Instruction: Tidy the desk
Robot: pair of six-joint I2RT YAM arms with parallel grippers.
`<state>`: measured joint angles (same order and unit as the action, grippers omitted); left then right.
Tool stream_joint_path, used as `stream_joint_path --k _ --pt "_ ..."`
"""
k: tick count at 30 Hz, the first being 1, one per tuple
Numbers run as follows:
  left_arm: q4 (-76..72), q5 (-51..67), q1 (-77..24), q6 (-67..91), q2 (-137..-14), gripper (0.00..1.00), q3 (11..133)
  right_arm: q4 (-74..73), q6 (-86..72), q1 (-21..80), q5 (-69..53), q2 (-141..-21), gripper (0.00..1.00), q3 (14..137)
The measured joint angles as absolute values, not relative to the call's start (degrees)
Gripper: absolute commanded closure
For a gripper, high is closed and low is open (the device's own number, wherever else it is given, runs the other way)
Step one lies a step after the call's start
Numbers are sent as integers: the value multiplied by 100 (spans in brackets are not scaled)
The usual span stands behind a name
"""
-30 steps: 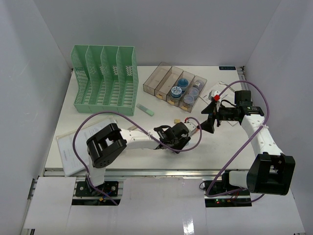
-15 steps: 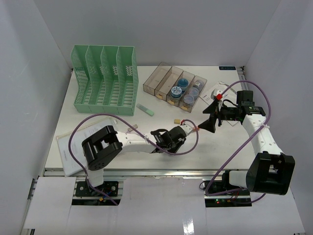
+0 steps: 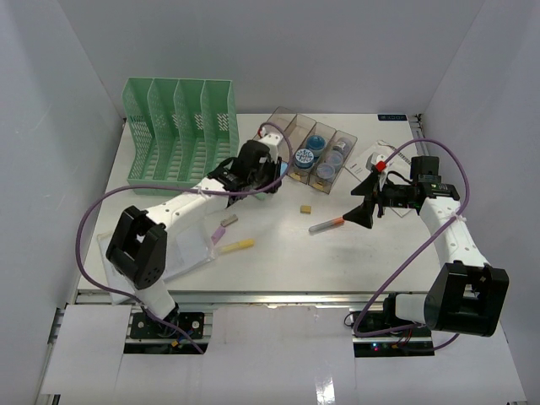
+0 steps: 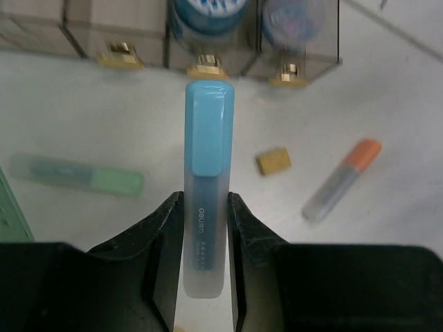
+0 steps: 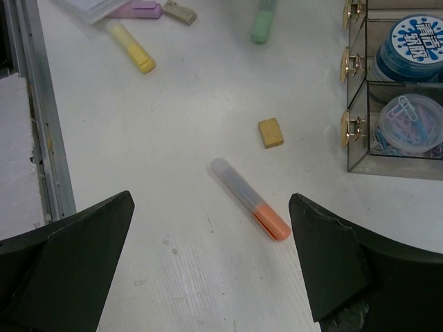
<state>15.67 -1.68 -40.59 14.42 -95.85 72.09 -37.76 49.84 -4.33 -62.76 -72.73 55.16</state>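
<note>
The desk (image 3: 278, 266) is a large white tabletop with loose stationery on it. My left gripper (image 3: 263, 173) is shut on a blue highlighter (image 4: 208, 173) and holds it above the desk, cap pointing at the clear four-compartment tray (image 3: 272, 135). My right gripper (image 3: 363, 207) is open wide and empty, raised over the desk. An orange-capped highlighter (image 3: 326, 224) lies flat just left of it; in the right wrist view it (image 5: 250, 198) lies between the spread fingers.
The green file rack (image 3: 180, 135) stands back left. A green highlighter (image 4: 76, 174), a tan eraser (image 3: 306, 207), a yellow highlighter (image 3: 236, 245), a purple highlighter (image 3: 218, 233) and a second eraser (image 3: 229, 220) lie loose. Papers (image 3: 139, 253) sit front left.
My left arm has swung from the front middle of the desk to the back, in front of the clear tray. The right gripper has barely moved.
</note>
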Motion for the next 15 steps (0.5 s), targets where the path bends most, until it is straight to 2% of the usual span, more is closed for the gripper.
stream_joint_path --k 4,15 --pt "1395 -75 -3696 1205 -10394 100 8525 -3774 4978 -453 -6323 -7269 0 5516" --pt "1417 -406 -3461 539 -13419 98 12333 -3767 4969 -515 -6379 -7179 0 5516"
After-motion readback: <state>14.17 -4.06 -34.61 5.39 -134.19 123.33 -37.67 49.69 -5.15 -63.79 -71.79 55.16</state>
